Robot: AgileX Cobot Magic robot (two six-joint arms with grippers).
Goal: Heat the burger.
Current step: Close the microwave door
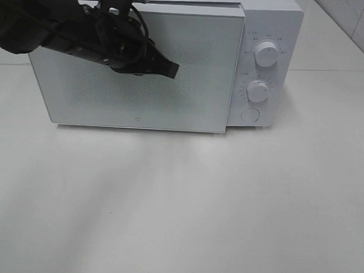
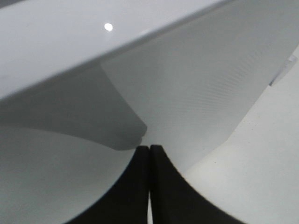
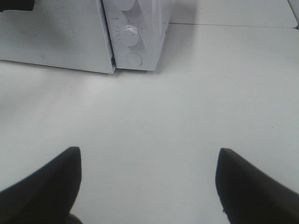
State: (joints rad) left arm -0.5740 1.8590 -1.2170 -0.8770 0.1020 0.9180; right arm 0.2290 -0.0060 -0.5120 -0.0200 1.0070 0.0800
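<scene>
L gripper (image 1: 171, 68): jaws together, nothing between them. It sits in front of microwave (image 1: 278, 20) door (image 1: 141, 98), over upper middle of the panel, tips pointing right. L wrist cam: fingers (image 2: 135, 186) pressed flat to each other, tips right by the door face, can't tell if touching. Door looks slightly ajar, not flush w/ controls. Burger: not visible in any cam, can't tell where it is. R gripper (image 3: 148, 151): jaws wide apart, empty, above bare table (image 1: 179, 203) on near side of microwave, facing its controls. Controls at right end of microwave: upper knob (image 1: 266, 54), lower knob (image 1: 257, 91), round button (image 1: 250, 114) below them
</scene>
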